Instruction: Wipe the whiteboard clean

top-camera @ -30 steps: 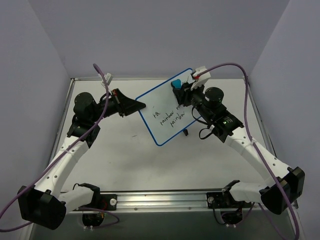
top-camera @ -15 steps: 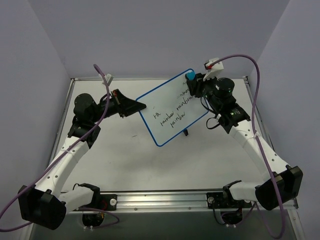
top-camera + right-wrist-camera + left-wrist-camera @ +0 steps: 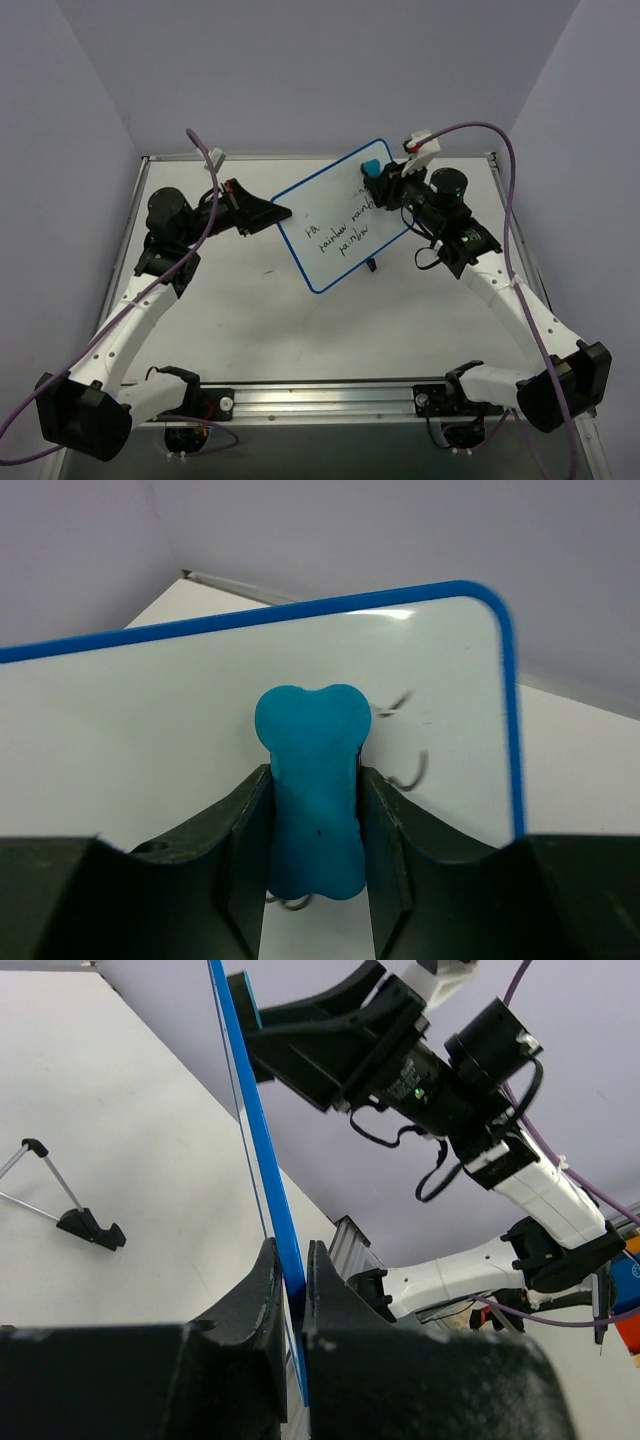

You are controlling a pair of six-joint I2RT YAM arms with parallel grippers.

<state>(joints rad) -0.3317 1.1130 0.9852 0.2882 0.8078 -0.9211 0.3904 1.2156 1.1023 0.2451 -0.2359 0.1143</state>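
Now, leftmost, at the board's left corner: black left gripper (image 3: 290, 1260), pinched fully shut on the thin blue rim, propping the small white rounded-corner whiteboard (image 3: 318, 268) tilted up above the pale table (image 3: 230, 310). Across the board's middle: black handwriting (image 3: 340, 235), largely intact. Near the board's upper right corner: right gripper (image 3: 373, 172), jaws partly closed and snug on a small blue bone-shaped eraser block (image 3: 310, 780), pressed against the white face. Swept up to that top corner half a second ago, then slid back down a little (a short scrubbing stroke, apparently). Little visibly cleared yet; most of the wiping left to do.
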